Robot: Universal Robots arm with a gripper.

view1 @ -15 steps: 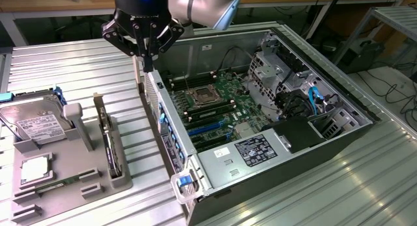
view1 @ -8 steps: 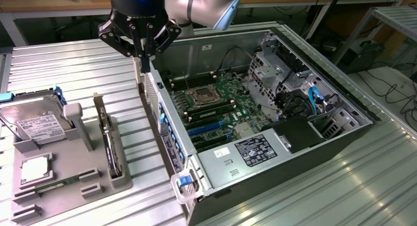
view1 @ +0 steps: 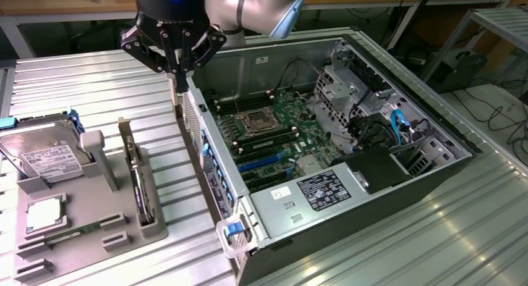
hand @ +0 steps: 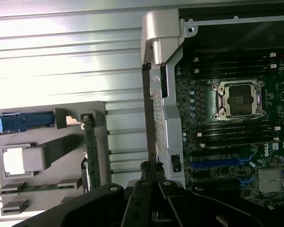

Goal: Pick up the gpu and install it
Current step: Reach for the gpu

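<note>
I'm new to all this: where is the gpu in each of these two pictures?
Exterior view: the gpu stands on edge in the gray holder, on the exterior view's left of the open computer case.
Wrist view: the gpu stands in that gray holder, beside the computer case.
Shared landmark: the processor socket.

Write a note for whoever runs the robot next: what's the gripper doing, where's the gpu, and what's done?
Gripper: shut, holding nothing, hanging over the wall of the open computer case that faces the grey holder.
gpu: standing on edge in a slot of the grey holder, at the exterior view's left of the case. Nothing touches it.
Done: nothing that shows; the gpu is not picked up.
Left: the pick-up and the install. The blue slots on the motherboard hold no card.
</note>
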